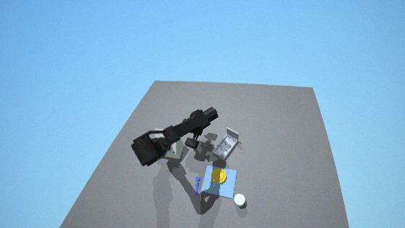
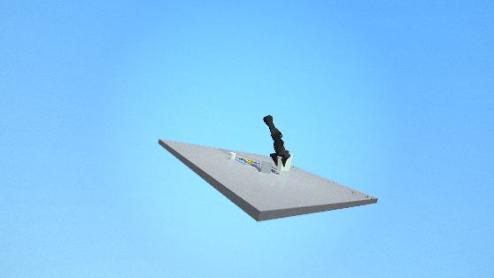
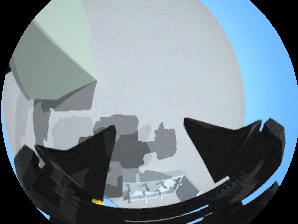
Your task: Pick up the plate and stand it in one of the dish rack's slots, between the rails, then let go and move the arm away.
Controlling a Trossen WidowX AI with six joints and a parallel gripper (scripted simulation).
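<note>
The yellow round plate (image 1: 218,176) (image 2: 249,162) lies flat on a light blue mat (image 1: 225,190); only a sliver of it shows at the lower left of the wrist view. The grey dish rack (image 1: 232,133) (image 2: 266,166) (image 3: 186,190) stands beyond the mat, with a tall panel at one end and small rails inside. No plate shows in it. My gripper (image 2: 279,164) (image 3: 149,124) is open and empty, above the table between the pale green box and the rack, away from the plate. Its shadow falls beside the rack.
A pale green box (image 1: 175,154) (image 2: 287,166) (image 3: 50,70) stands beside the arm, partly hidden by it in the top view. A blue spoon-like object (image 1: 197,186) lies left of the mat. A white cylinder (image 1: 239,200) (image 2: 232,156) stands near the mat's corner.
</note>
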